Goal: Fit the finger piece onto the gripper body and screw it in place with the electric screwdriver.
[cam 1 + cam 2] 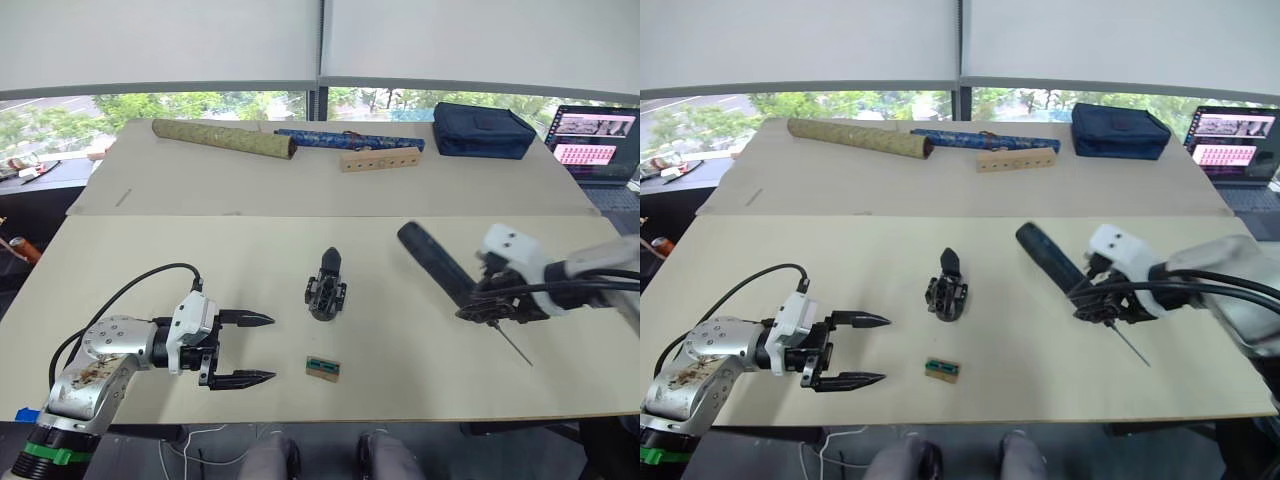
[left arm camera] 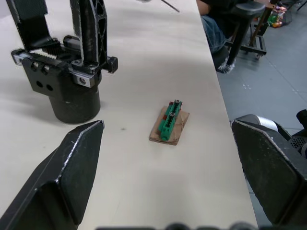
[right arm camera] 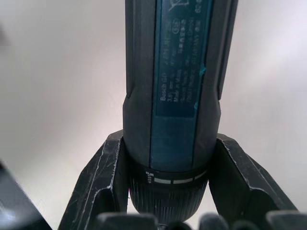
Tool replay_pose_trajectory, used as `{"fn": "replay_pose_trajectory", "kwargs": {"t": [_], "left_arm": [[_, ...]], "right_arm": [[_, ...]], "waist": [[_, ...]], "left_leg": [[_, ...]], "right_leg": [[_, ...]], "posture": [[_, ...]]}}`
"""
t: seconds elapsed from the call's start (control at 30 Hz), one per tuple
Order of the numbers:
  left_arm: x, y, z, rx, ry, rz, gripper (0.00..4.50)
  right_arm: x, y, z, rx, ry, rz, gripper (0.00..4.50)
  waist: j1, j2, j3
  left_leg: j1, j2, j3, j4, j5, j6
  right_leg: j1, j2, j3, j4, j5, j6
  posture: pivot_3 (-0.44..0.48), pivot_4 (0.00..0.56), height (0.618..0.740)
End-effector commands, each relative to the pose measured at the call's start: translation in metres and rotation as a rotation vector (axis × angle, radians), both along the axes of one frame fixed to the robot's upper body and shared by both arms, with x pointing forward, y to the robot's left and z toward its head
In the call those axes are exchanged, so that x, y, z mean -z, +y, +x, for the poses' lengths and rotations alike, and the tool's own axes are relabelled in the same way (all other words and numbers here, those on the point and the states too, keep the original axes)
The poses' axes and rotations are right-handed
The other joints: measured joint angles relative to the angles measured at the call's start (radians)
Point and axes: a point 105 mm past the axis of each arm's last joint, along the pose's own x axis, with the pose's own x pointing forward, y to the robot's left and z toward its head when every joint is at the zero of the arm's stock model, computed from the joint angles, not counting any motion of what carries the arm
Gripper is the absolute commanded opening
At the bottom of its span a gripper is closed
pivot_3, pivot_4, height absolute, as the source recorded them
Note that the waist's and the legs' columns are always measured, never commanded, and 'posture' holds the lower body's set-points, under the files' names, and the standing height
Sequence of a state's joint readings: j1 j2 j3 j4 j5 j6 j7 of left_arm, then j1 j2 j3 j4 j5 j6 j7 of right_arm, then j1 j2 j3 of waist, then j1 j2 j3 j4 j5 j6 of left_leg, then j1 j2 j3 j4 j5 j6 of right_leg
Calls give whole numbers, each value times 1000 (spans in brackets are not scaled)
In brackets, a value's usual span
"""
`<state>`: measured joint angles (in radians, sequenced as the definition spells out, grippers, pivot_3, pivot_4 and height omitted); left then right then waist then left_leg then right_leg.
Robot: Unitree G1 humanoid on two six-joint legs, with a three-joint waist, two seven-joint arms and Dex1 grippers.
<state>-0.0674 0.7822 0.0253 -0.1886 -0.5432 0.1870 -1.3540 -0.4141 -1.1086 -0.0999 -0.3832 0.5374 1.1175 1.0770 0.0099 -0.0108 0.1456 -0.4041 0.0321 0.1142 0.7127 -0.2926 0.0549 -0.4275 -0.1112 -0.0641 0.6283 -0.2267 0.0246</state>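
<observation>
The gripper body stands on the near table's middle, a black block on a round base. Two black fingers rise from it; I cannot tell the finger piece apart from them. My right gripper is shut on the electric screwdriver, right of the body. It holds the tool slanted above the table, with the thin bit pointing toward the near edge. The right wrist view shows the screwdriver clamped between both fingers. My left gripper is open and empty, left of the body.
A small tan block with a green top lies near the front edge, directly in front of the body. On the back table are a patterned roll, a blue roll, a wooden block with holes, a navy bag and a laptop.
</observation>
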Motion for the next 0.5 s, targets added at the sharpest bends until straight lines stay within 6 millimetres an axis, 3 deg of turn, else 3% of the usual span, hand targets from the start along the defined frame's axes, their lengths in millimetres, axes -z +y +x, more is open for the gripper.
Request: {"fn": "replay_pose_trajectory", "kwargs": {"t": [0.03, 0.17, 0.3, 0.5], "left_arm": [[-6, 4, 2, 17, -26, 2, 4500], [-5, 5, 3, 32, -20, 11, 4500], [4, 7, 3, 40, -7, 49, 4500], [24, 0, -1, 39, 3, 54, 4500]], "right_arm": [[-61, 19, -16, -145, -311, 318, 1904], [-80, 24, -24, -119, -438, 523, 1904], [-93, 54, -43, -220, -634, 628, 1904], [-73, 102, -80, -511, -640, 683, 1904]], "waist": [[1, -1, 0], [2, 1, 1], [2, 0, 1], [0, 1, 1]], "left_leg": [[0, 0, -1, 0, 0, 0], [1, 0, -1, 1, 0, 0], [2, 0, -2, 1, 0, 0], [2, 0, -1, 0, 0, 0]], "right_leg": [[1, 0, 0, 0, 0, 0], [2, 1, 1, 0, 1, 1], [3, 1, 0, 0, 1, 1], [3, 2, 1, 0, 1, 1]], "posture": [[0, 150, 740], [0, 150, 740], [0, 150, 740], [0, 150, 740]]}}
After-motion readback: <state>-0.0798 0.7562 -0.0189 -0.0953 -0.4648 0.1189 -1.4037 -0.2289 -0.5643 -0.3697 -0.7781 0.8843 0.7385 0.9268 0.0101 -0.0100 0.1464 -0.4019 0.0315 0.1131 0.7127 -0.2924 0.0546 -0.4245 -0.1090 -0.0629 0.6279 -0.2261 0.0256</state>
